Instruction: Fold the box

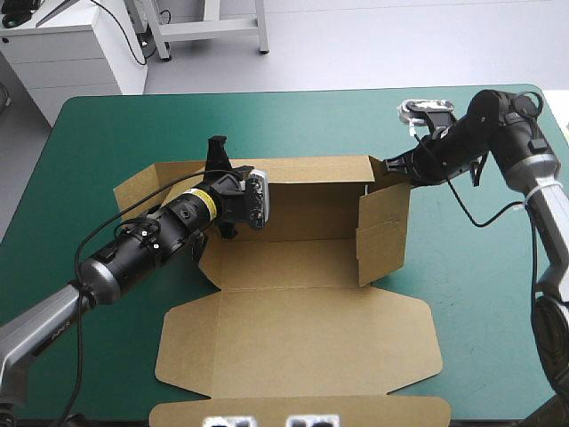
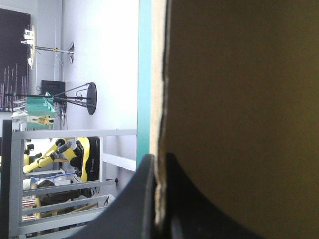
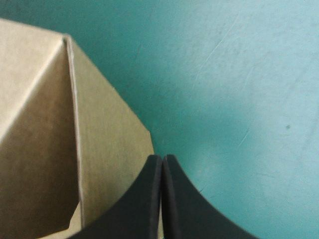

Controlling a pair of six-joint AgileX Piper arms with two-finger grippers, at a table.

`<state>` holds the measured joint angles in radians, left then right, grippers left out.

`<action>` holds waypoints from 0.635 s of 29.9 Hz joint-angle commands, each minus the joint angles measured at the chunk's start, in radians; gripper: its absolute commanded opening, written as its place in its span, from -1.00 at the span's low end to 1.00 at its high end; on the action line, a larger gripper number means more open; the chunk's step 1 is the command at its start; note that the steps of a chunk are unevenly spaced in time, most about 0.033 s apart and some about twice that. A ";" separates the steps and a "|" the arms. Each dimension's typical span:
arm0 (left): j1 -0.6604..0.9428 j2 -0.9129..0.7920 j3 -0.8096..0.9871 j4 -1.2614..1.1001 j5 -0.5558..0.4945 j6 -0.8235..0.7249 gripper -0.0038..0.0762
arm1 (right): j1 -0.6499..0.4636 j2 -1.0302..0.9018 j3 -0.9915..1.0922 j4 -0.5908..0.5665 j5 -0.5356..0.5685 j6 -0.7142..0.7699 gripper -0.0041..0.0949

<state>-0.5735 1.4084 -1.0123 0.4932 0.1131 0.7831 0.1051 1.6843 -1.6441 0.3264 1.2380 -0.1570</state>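
The brown box [image 1: 302, 334] lies in the middle of the table, its back wall [image 1: 311, 169] and right side wall [image 1: 382, 236] raised and its lid flat toward the front. My left gripper [image 1: 216, 147] is at the back wall's left end. In the left wrist view this gripper [image 2: 158, 158] is shut on the box's board edge [image 2: 158, 99]. My right gripper [image 1: 388, 165] sits at the box's right rear corner. In the right wrist view it [image 3: 162, 158] is shut, its tips right beside a bent corner flap [image 3: 107, 139], with nothing seen between them.
The box's left flap [image 1: 142, 191] lies flat on the teal-green cover [image 1: 480, 294]. Its front flap [image 1: 293, 411] reaches the table's front edge. Bare cover shows along the far side [image 1: 293, 120] and to the right of the box.
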 commanded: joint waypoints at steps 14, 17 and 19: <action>0.000 -0.032 -0.026 -0.012 -0.073 -0.034 -0.92 | -0.011 -0.421 0.742 0.608 -0.677 -0.727 -0.95; 0.000 -0.032 -0.026 -0.012 -0.077 -0.034 -0.92 | -0.011 -0.426 0.819 0.762 -0.690 -0.913 -0.95; 0.000 -0.032 -0.026 -0.012 -0.077 -0.034 -0.92 | -0.011 -0.426 0.849 0.823 -0.688 -0.985 -0.95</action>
<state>-0.5723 1.4084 -1.0123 0.4932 0.1085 0.7693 0.1049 1.2910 -0.8112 1.0056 0.5836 -1.0008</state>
